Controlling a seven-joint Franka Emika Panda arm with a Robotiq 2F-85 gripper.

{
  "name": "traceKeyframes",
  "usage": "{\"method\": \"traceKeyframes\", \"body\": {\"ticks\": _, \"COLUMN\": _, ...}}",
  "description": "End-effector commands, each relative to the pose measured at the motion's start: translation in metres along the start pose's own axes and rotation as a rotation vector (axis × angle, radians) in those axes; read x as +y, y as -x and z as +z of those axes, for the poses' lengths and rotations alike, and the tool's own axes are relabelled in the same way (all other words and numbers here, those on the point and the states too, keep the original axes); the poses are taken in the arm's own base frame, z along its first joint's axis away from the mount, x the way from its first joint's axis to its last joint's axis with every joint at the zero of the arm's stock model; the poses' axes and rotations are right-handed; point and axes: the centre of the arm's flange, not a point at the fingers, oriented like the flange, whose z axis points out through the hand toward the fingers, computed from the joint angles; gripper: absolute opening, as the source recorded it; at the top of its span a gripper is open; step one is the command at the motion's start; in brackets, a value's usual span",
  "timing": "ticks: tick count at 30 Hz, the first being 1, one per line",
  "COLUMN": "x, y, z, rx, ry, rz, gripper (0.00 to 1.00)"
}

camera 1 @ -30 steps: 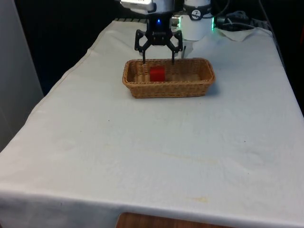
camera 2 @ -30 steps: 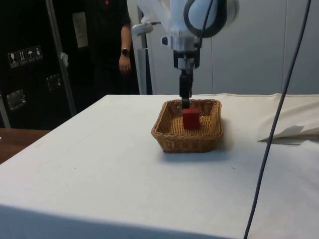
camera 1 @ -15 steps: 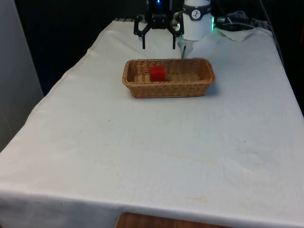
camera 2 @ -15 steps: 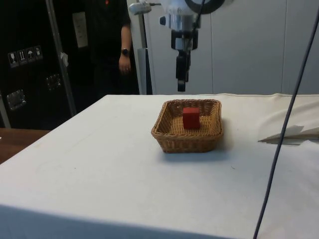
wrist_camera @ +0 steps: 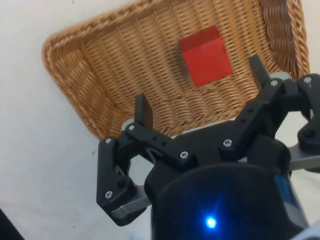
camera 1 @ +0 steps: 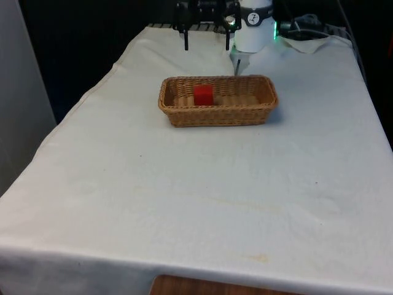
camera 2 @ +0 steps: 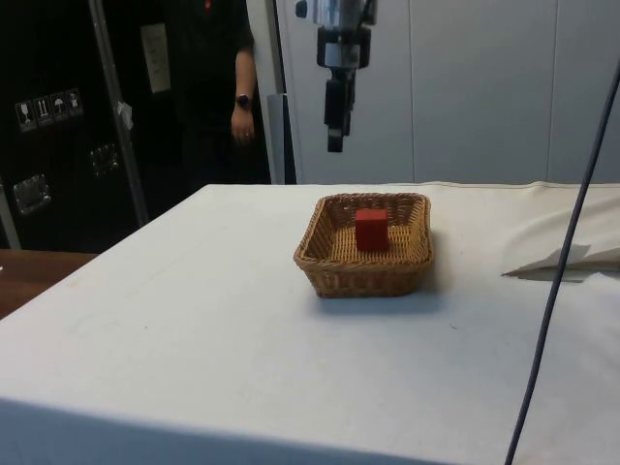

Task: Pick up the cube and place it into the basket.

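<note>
A red cube [camera 1: 203, 94] rests on the floor of the woven wicker basket [camera 1: 264, 107], toward the front view's left end. In the side view the cube [camera 2: 370, 229] sits in the basket [camera 2: 329, 271] near its far part. My black gripper [camera 1: 206, 44] hangs open high above the basket, nothing between its fingers. From the side the gripper [camera 2: 335, 143] is well above the basket. In the wrist view the cube [wrist_camera: 206, 56] lies inside the basket [wrist_camera: 75, 65] beyond the spread gripper [wrist_camera: 201, 87].
The white cloth covers the table [camera 1: 202, 184] around the basket. A person [camera 2: 218, 87] in dark clothes stands behind the table in the side view. A cable [camera 2: 562, 252] hangs down at that view's right.
The open gripper has risen steadily from just over the cube inside the basket to high above it. The cube stays where it lay in the basket.
</note>
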Motion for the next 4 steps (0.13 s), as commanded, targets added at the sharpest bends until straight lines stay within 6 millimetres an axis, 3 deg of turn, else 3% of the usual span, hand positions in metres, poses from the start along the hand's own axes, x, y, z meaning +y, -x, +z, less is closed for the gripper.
{"method": "traceKeyframes", "body": {"ticks": 1, "x": 0.0002, "y": -0.003, "z": -0.0019, "rx": 0.001, "ry": 0.001, "rz": -0.001, "gripper": 1.0}}
{"method": "traceKeyframes", "body": {"ticks": 4, "x": 0.0005, "y": -0.0129, "z": -0.0042, "rx": -0.006, "ry": 0.007, "rz": -0.001, "gripper": 1.0}}
